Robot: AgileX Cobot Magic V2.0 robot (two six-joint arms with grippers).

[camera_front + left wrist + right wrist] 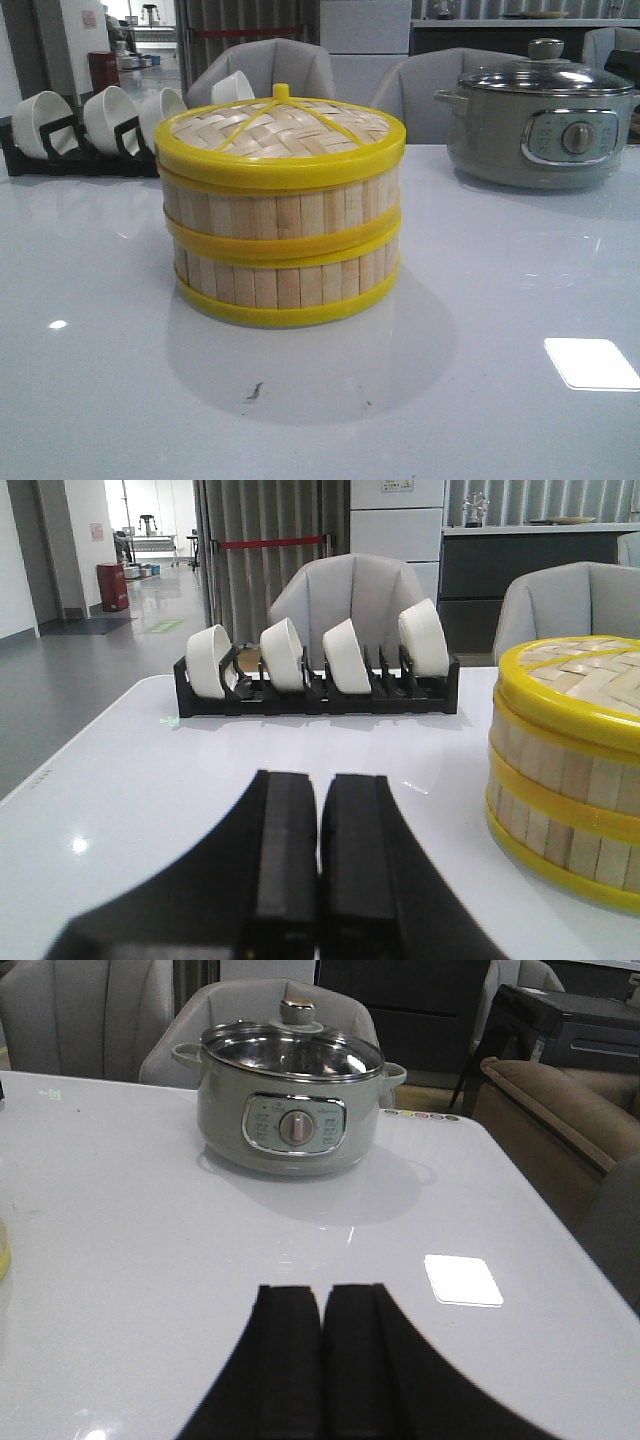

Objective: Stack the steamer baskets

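**Stack stands finished: stay clear**

The steamer baskets (pixel 280 255) sit stacked mid-table, lid (pixel 280 130) on top. Your left gripper (pixel 320 855) and right gripper (pixel 322 1355) are both closed, empty. Check the rims align; avoid nudging.

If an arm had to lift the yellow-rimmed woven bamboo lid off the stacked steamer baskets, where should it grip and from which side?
Probably the small yellow knob at the centre of the woven bamboo lid, approached straight down from above. The lid lies flat on the two stacked tiers, and its rim looks too wide for the fingers; the knob stands proud.
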